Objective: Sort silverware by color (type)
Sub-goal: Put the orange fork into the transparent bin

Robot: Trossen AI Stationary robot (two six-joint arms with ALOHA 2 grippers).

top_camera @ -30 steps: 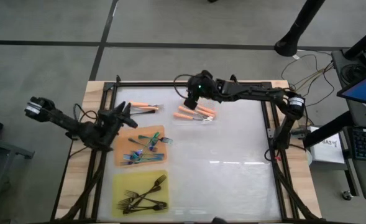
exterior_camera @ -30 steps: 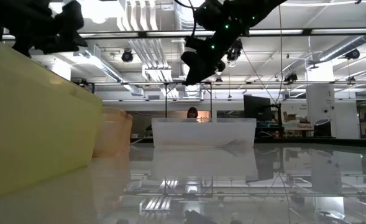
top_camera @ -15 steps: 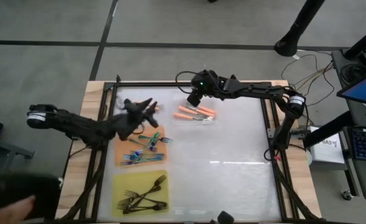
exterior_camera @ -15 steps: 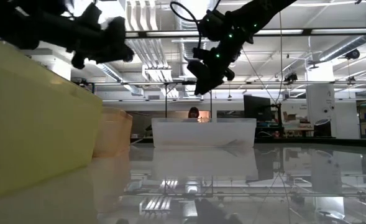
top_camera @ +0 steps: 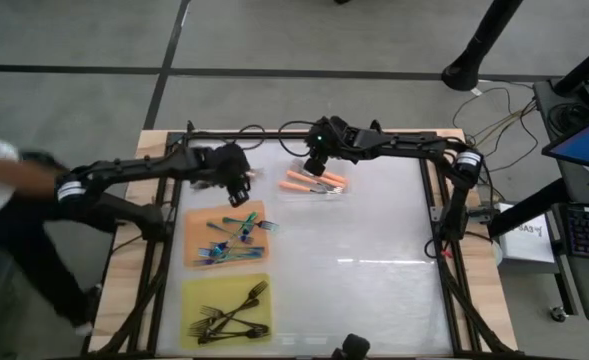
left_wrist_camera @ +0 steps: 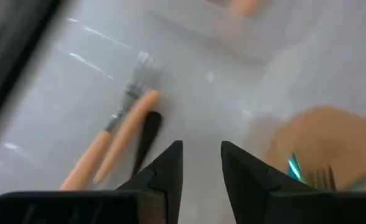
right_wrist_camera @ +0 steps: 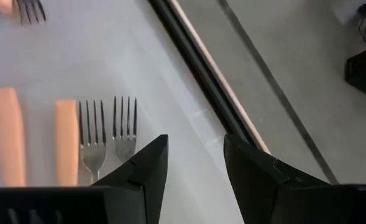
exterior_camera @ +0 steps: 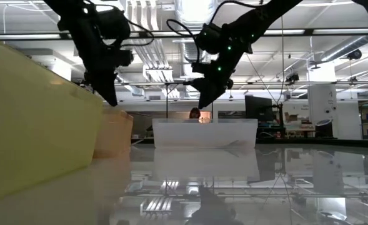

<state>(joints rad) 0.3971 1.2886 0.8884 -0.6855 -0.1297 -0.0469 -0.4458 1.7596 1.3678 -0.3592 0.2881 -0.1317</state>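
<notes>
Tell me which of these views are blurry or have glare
High view: sharp on the table, but the left arm and a person at the picture's left edge smear. Low view: bright ceiling lights turn both arms into silhouettes, and the glossy tabletop mirrors the room. Left wrist view: soft all over, orange-handled forks fuzzy. Right wrist view: crisp, fork tines distinct.

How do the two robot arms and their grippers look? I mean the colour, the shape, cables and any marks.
Both arms are dark and slender, built of jointed links. The left arm has a white band at its elbow; the right arm has one too, and a small green light near its wrist. Thin dark cables loop beside the wrists. The left gripper and right gripper each have two dark, wedge-shaped fingers.
</notes>
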